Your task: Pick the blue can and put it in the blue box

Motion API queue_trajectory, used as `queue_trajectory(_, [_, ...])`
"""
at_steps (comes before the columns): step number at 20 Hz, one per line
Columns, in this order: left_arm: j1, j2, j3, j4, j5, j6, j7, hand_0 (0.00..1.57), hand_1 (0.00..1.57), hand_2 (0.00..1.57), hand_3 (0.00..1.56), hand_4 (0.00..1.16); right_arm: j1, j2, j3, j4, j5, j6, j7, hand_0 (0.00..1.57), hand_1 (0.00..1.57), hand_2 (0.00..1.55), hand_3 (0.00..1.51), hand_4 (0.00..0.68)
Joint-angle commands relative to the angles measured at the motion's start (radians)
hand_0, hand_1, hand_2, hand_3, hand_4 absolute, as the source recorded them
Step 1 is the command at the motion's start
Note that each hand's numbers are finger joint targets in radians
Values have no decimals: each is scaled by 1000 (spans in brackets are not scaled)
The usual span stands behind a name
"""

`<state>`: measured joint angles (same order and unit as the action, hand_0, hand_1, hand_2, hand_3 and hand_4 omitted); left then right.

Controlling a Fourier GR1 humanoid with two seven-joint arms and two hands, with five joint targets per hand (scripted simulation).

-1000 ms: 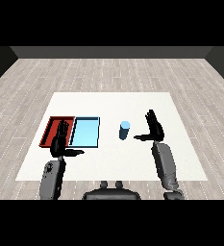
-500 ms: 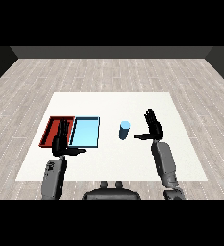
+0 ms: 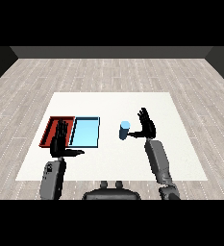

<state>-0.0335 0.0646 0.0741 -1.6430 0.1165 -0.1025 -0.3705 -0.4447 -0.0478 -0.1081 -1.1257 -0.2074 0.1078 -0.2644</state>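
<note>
While 2 trays [image 3: 86,119] lie left, 1 blue can [image 3: 125,130] stands upright.

Even, bright, diffuse light; white table [image 3: 111,103] evenly lit, no glare, no hard shadows near the fingers; back wall dark

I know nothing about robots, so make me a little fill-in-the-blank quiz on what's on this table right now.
1. The blue can stands on the table, outside both ____.
2. The light blue tray lies beside the ____ tray.
3. The hand nearest the can is the robot's ____ hand.
4. That hand's fingers are ____, not curled round the can.

Missing words: trays; red; right; straight
</note>
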Motion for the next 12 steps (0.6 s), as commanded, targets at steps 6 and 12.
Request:
queue_trajectory(6, [-58,19,32,30,15,3,30,0,0,0,0,0,-7,30,-18,117,-37,1,-67,0,0,0,0,0])
queue_trajectory(12, [66,3,2,-58,17,-22,18,0,0,0,0,0,-79,47,51,259,-115,-50,-130,0,0,0,0,0])
